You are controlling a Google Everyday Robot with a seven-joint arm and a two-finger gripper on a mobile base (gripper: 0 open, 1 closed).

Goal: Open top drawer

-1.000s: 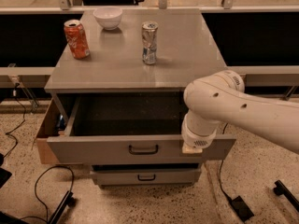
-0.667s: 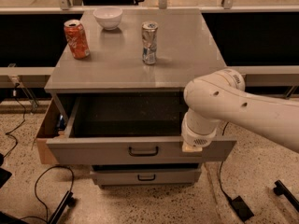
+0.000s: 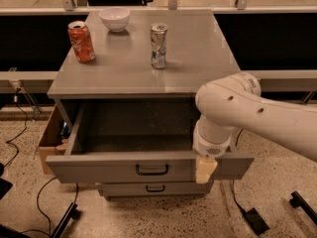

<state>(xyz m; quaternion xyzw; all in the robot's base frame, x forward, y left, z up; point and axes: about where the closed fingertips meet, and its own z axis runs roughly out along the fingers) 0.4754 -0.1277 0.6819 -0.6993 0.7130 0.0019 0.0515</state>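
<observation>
Grey metal, the top drawer (image 3: pixel 99 168) is pulled out toward the near side, and its speckled inside shows. The gripper (image 3: pixel 205 168) hangs at the right part of the drawer front, right of the black handle (image 3: pixel 152 169); how wide it is I cannot tell. On the table top (image 3: pixel 198 58) stand a red can (image 3: pixel 81 41), a silver can (image 3: pixel 158 45) and a white bowl (image 3: pixel 114 19). The writing on the cans cannot be read.

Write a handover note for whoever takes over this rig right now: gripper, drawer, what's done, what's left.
The cream-coloured gripper is at the right end of the front panel of the wide grey metal top drawer, away from its small black loop handle.
The drawer is pulled well out, its speckled inside showing.
The narrower grey drawer below is shut.
Done: top drawer open.
Left: probably only backing the arm away.
</observation>
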